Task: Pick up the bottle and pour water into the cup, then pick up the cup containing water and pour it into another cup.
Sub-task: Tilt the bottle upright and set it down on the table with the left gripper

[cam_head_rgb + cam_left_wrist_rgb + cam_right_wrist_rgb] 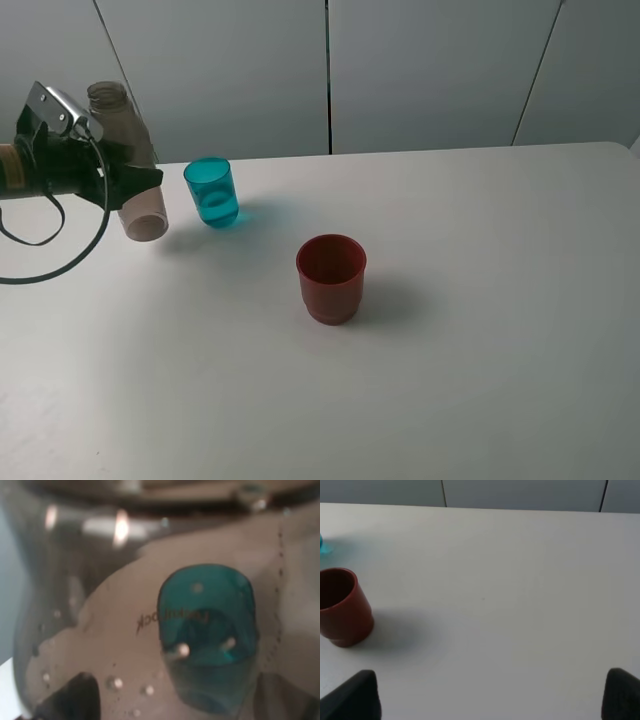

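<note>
Pouring from the bottle [128, 130] looks to be the step in hand, with the left gripper [130, 185] clamped on it just beside the cup [212, 192] and the right gripper [486, 695] spread empty, so next the neck must tip over that teal rim.

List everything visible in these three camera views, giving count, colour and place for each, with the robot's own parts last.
bottle: one, see-through grey-brown, far left of the table, tilted, in the left gripper
teal cup: one, translucent teal, upright just right of the bottle
red cup: one, dark red, upright near the table's middle, apart from the teal cup
table: one, white, under everything
wall panels: several, grey, behind the table
left gripper: one, black, shut on the bottle
right gripper: one, black fingertips, open above bare table
</note>
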You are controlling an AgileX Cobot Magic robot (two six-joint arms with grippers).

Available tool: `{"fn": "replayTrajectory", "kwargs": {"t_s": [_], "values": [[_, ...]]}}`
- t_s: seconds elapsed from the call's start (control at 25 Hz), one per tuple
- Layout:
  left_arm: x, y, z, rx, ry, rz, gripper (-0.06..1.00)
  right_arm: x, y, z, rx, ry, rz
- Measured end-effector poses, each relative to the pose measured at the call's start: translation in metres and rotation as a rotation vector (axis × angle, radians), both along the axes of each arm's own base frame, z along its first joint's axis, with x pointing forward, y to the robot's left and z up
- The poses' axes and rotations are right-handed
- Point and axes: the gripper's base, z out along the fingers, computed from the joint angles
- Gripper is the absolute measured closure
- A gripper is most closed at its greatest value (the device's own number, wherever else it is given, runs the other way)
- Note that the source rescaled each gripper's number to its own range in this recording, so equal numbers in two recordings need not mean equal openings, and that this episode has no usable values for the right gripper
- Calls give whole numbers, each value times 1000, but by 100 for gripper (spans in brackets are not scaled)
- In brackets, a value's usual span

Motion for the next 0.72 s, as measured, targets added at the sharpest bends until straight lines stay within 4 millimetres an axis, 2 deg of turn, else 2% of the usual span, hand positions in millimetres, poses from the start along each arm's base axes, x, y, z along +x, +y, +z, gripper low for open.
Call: {"fn": "replayTrajectory", "kwargs": {"t_s": [0.16,0.48,0.72], "values": [[-10,8,-4,-39,-63,69,70,0,0,0,0,0,0],[-11,13,-6,-113,-117,156,70,0,0,0,0,0,0],[-11,18,-27,-149,-95,157,70,0,0,0,0,0,0]]}}
